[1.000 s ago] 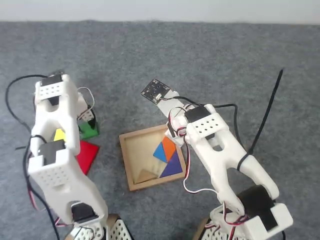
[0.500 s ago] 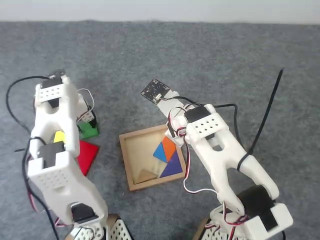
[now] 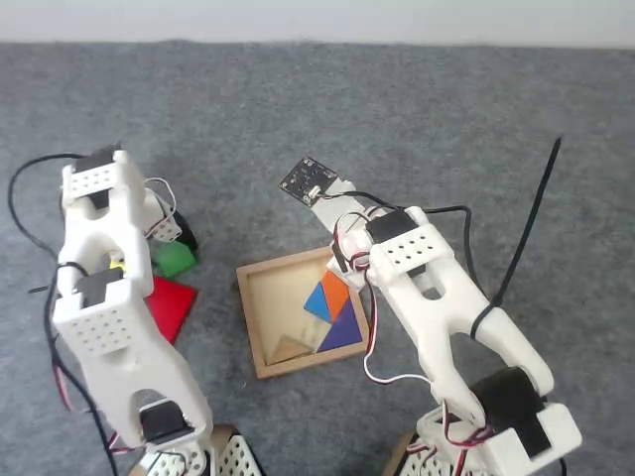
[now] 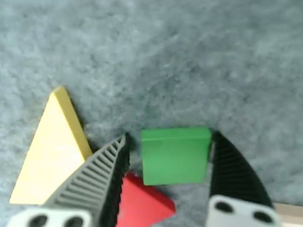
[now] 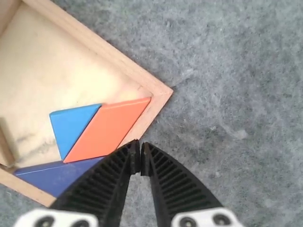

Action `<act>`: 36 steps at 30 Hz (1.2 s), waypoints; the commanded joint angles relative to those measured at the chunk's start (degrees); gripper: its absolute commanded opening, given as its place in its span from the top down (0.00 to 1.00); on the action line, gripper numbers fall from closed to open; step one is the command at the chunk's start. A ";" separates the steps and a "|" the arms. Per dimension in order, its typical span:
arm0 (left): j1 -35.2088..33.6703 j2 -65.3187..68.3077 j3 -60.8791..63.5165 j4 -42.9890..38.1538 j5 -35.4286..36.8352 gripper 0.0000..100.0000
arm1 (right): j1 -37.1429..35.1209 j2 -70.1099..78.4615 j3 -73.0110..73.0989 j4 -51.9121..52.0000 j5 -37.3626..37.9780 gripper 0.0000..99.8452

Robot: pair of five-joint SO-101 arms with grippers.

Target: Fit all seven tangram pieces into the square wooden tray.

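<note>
Wooden tray (image 3: 248,322) lies on grey carpet (image 3: 466,109) between the two arms, set at a slight angle to them.

Three pieces are inside, packed toward the side nearest the right arm (image 3: 437,297):
- blue triangle (image 5: 71,124)
- orange parallelogram (image 5: 108,127), edge to edge with the blue and reaching into a tray corner
- dark blue triangle (image 5: 54,175), touching both of the others

A pale tan shape shows in another corner of the tray floor; cannot tell if it is a piece.

Right gripper (image 5: 139,143): fingers pressed together, nothing between them. The tips hang at the tray's outer rim, just beside the end of the orange parallelogram.

Three pieces are out on the carpet by the left arm (image 3: 99,297), outside the tray: green square (image 4: 175,156), red triangle (image 4: 142,205) and yellow triangle (image 4: 52,146). A corner of the green meets one edge of the red. The yellow lies near the green but apart from it.

Left gripper (image 4: 169,138): fingers spread, one on each side of the green square, low over it. One finger looks to touch the square's side, and the other shows a narrow gap. Not clamped. That second finger crosses between yellow and green and covers part of the red.

From the high view, the left arm hides most of the yellow triangle and part of the red. The green square shows beside the arm.
</note>
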 commanded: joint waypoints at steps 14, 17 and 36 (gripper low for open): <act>3.60 1.67 2.95 1.41 2.73 0.79 | -0.31 -0.57 -0.18 -0.48 -0.62 0.98; 5.63 2.29 2.86 1.41 2.90 0.83 | -0.22 -0.57 -0.18 -0.48 -0.62 0.98; 5.63 -0.53 2.07 2.99 2.99 0.88 | -0.13 -0.57 -0.18 -0.48 -0.62 0.98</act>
